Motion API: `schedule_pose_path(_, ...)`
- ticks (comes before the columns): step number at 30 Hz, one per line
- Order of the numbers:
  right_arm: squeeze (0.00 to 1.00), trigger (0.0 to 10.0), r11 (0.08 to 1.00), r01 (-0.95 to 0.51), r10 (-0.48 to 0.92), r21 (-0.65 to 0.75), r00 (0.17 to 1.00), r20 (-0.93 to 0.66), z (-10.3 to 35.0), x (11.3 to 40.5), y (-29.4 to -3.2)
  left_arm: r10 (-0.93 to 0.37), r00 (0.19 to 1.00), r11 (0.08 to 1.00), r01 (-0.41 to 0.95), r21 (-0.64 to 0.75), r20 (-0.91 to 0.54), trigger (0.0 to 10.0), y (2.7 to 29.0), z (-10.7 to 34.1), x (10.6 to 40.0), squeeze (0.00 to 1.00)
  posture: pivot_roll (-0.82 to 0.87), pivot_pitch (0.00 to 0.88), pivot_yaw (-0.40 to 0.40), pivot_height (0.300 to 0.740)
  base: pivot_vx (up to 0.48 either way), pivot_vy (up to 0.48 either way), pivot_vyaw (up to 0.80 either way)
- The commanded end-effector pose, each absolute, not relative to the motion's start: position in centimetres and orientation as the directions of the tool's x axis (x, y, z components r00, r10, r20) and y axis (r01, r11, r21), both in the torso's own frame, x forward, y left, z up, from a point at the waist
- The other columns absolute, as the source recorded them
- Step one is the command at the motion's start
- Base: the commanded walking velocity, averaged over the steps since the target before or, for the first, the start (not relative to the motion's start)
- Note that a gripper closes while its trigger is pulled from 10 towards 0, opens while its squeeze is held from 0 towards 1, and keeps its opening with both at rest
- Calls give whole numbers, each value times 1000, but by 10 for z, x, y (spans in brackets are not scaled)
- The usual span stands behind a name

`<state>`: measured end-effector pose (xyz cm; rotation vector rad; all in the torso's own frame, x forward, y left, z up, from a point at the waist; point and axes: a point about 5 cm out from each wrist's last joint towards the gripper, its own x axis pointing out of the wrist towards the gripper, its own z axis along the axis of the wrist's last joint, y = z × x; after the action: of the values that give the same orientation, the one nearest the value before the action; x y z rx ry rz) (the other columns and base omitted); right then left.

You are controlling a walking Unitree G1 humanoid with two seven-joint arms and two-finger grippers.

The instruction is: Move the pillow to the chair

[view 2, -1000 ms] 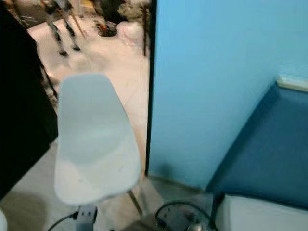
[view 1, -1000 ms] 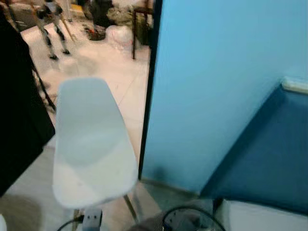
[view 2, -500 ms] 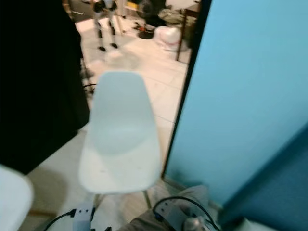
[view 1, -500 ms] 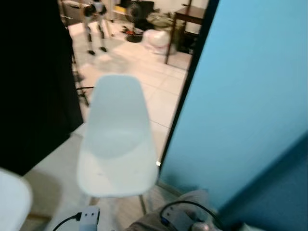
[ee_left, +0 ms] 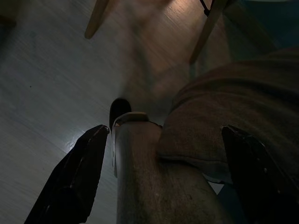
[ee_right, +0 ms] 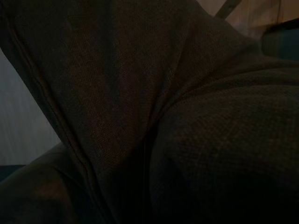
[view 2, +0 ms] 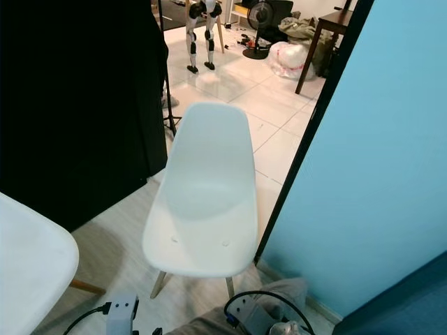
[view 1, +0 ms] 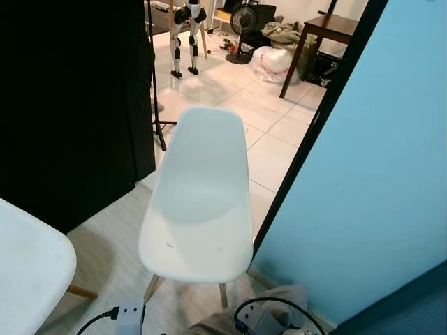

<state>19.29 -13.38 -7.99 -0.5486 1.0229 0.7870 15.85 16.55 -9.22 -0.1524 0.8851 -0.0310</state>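
While spread wide, left gripper (ee_left: 159, 154) straddles brown pillow (ee_left: 233, 126).

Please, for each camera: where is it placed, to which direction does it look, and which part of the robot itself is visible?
Left eye view: on the head, looking forward and down at the white chair; the brown pillow peeks in at the bottom edge.
Right eye view: same head, same chair and pillow.
Left wrist view: on the left wrist, looking along the left tool, open, toward floor, chair legs and pillow.
Right wrist view: on the right wrist, pressed close against dark pillow fabric.
Shared: the pillow.
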Motion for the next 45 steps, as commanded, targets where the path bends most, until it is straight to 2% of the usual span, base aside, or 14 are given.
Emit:
schedule_pose_path(1,0,10000,579,-815,326,-17,250,-912,-84,185,-132,-102,585,987,-40,-154,-805,10000,161,-99,145,0,93,60,-121,740,0,0,0)
schedule_pose_path(14,0,10000,648,-761,322,-22,299,-898,-81,191,-133,-99,591,987,-44,-154,-800,10000,162,-98,148,0,85,61,-120,740,0,0,123)
schedule_pose_path(21,0,10000,717,-695,412,51,363,-836,-77,194,-126,-69,619,991,-45,-123,-783,10000,165,-95,153,0,78,59,-121,740,0,0,0)
schedule_pose_path(24,0,10000,761,-635,488,134,424,-763,-73,198,-120,0,677,982,-137,-126,-736,10000,177,-87,167,0,84,58,-129,740,0,0,0)
schedule_pose_path(26,0,10000,751,-644,554,143,498,-667,-48,235,-101,31,709,980,-160,-118,-704,10000,185,-81,176,0,85,55,-134,740,0,0,0)
schedule_pose_path(27,0,10000,751,-644,554,143,498,-667,-48,235,-101,31,709,980,-160,-118,-704,10000,185,-81,176,0,85,55,-134,740,0,0,0)
schedule_pose_path(31,0,10000,712,-701,624,33,611,-486,5,291,-75,106,763,979,-194,-70,-638,10000,205,-68,194,0,95,42,-145,740,0,0,0)
schedule_pose_path(36,0,10000,708,-705,663,39,645,-379,32,311,-64,145,776,974,-221,-50,-613,10000,214,-63,198,0,103,33,-151,740,0,0,0)
schedule_pose_path(38,0,10000,703,-709,691,51,666,-281,55,326,-54,164,777,970,-239,-45,-607,10000,219,-63,197,0,113,22,-156,740,0,0,0)
schedule_pose_path(41,0,10000,696,-716,708,53,672,-217,73,336,-47,164,774,969,-241,-45,-611,10000,217,-64,195,0,115,20,-157,740,80,0,0)
schedule_pose_path(45,0,10000,699,-714,705,37,680,-201,79,340,-45,156,771,971,-233,-46,-617,10000,213,-66,193,0,114,21,-155,740,247,0,0)
